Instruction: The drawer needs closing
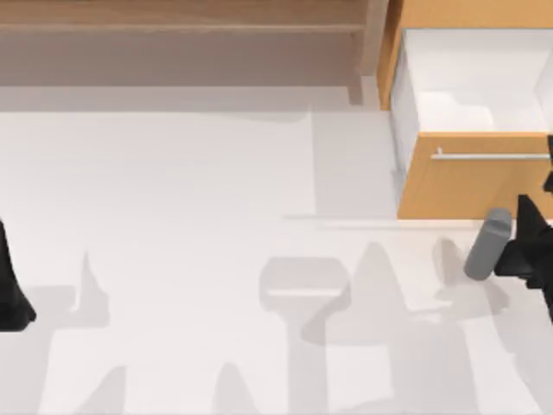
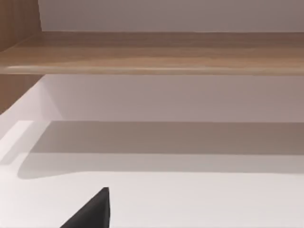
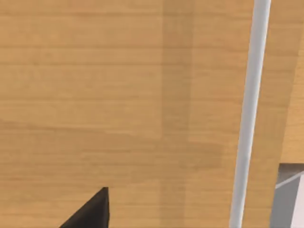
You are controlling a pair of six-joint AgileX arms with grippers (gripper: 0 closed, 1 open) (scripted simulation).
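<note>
While the drawer (image 1: 471,130) at two o'clock on the table stands pulled out, white inside bared, closing is all still to do. The right gripper (image 1: 544,186) sits just short of its front; finger state, I cannot tell. The right wrist view shows the handle (image 3: 249,118) close; the left gripper (image 1: 10,285) is parked at nine o'clock

We see a long brown wooden shelf (image 2: 156,53) running above the white table (image 2: 199,199), its shadow beneath it, and a black fingertip (image 2: 92,211) of our left gripper.
</note>
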